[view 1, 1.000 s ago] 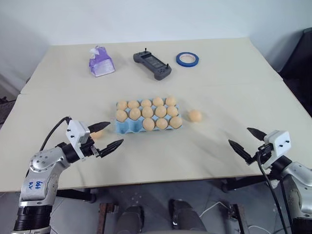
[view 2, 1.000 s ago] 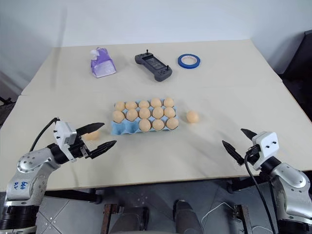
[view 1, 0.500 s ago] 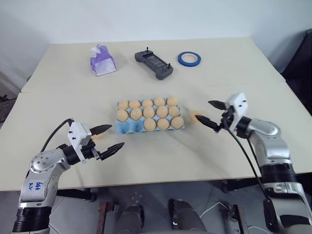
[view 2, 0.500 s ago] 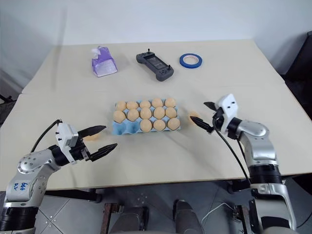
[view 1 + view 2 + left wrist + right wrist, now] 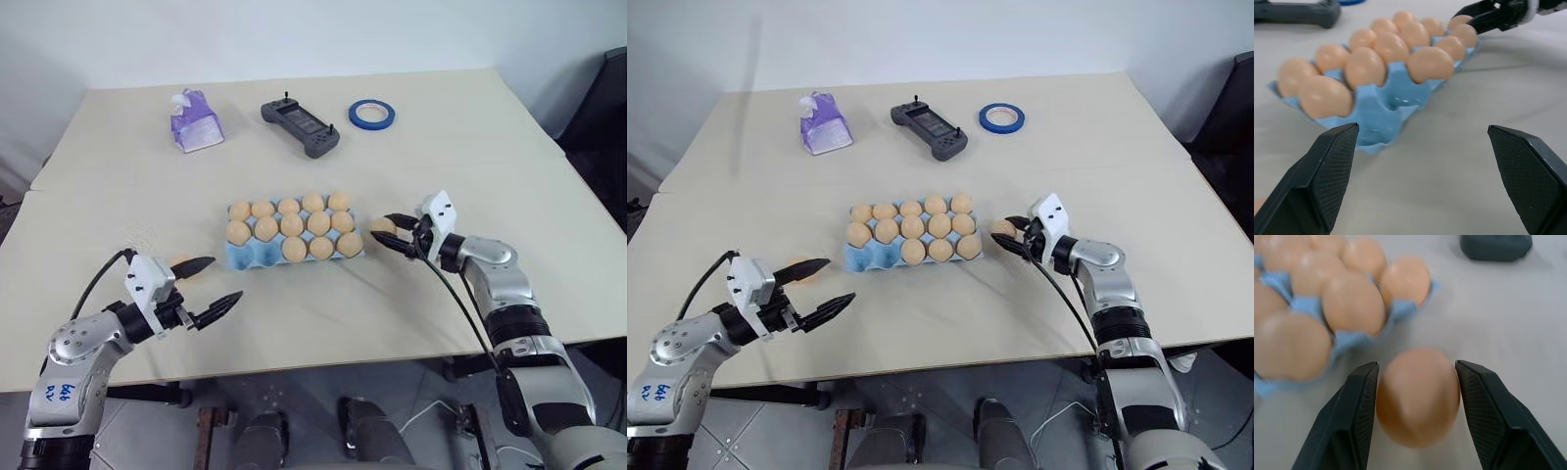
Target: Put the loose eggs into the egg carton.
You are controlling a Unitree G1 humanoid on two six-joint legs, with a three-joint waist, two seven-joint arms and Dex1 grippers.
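Moved since a second ago: my right gripper, in from the near right edge of the table to the egg beside the carton, its fingers drawn in from wide. My left gripper is about where it was.

Item 1, nearest: left gripper, one. Fingers spread wide, holding nothing, hanging over the table's near left part and aimed toward the carton.

Item 2: left loose egg, one. It lies on the table just beside the left gripper's far finger, short of the carton's near left corner. Not yet picked up.

Item 3: egg carton, one, light blue, fifteen cups. Thirteen hold eggs: five in the far row, five in the middle row, three in the near row. The two near-left cups stand empty.

Item 4: right loose egg, one. It sits just off the carton's right end. My right gripper's two fingers press against its two sides, pinching it as far as the wrist view shows; I judge it has not left the table.

Tally: thirteen placed, two loose, two cups free. I judge the task most of the way done.

Item 5, far edge: purple tissue pack, one; dark handheld controller, one; blue tape roll, one. None belong to the job.
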